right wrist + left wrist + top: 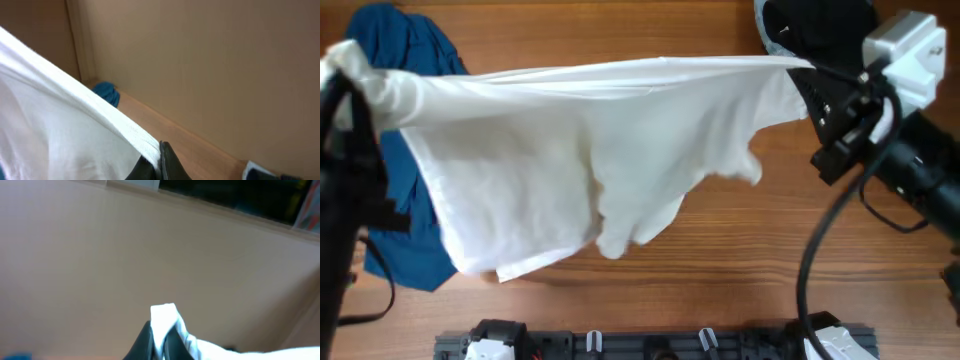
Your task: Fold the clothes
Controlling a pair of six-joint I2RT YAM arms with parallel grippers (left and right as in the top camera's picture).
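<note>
A white garment (590, 150) hangs stretched in the air between my two grippers, its lower edge draping to the table. My left gripper (348, 70) is shut on its left corner, and the wrist view shows white cloth (162, 317) pinched between the fingers (159, 342). My right gripper (812, 78) is shut on its right corner, and the hem (125, 127) runs into the jaws (159, 160). A blue garment (405, 60) lies crumpled on the table at the left, partly behind the white one.
A dark garment (815, 20) lies at the table's far right corner. A bit of the blue cloth (106, 92) shows in the right wrist view. The arm bases (650, 345) sit along the front edge.
</note>
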